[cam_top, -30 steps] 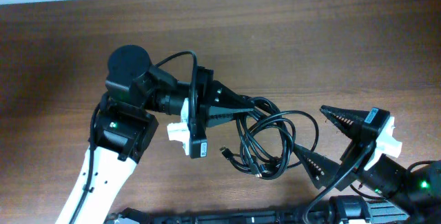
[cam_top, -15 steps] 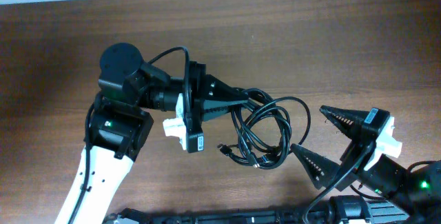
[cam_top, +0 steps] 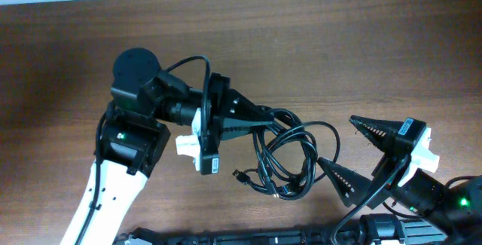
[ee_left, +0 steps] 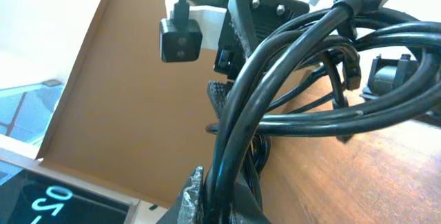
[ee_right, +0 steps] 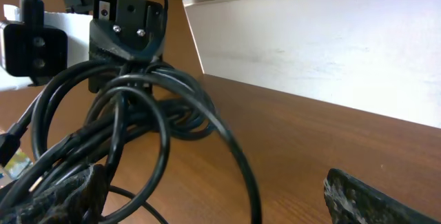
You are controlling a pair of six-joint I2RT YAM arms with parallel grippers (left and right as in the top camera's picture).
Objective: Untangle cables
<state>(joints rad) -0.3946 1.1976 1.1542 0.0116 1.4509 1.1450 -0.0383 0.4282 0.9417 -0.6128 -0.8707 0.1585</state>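
Ok, biggest first: the brown surface [cam_top: 361, 49] spreads out on all sides of your left end effector [cam_top: 265, 117], which I'll use as the anchor for everything else. The left arm [cam_top: 124, 162] leads up to it from behind, white link and then black wrist. That left end effector is closed down on a fat handful of the cables [cam_top: 290, 151], and the wrist view shows several strands bunched together running straight through its grip. The right end effector [cam_top: 337, 141] sits across the tangle from it, spread wide and gripping nothing. Its nearer finger looks poked in over an outer loop, but I can't tell if it actually touches it. The cables fan out from the left end effector toward the right one as overlapping black loops, all crossed over each other. How much of that rests on the surface versus hangs, I can't say. Smallest bits: a little black plug [cam_top: 239, 176] hangs loose just on the robot's side of the left end effector, and a silver-tipped plug [cam_top: 282, 194] sits a bit further out under the loops. My read is you're early, at the hold-one-side-and-pull-apart step, with nothing freed yet. The next move calls for the right end effector to close on one outer loop, not the whole bundle. Then draw it away from the left end effector slowly so the crossings slide instead of cinching.
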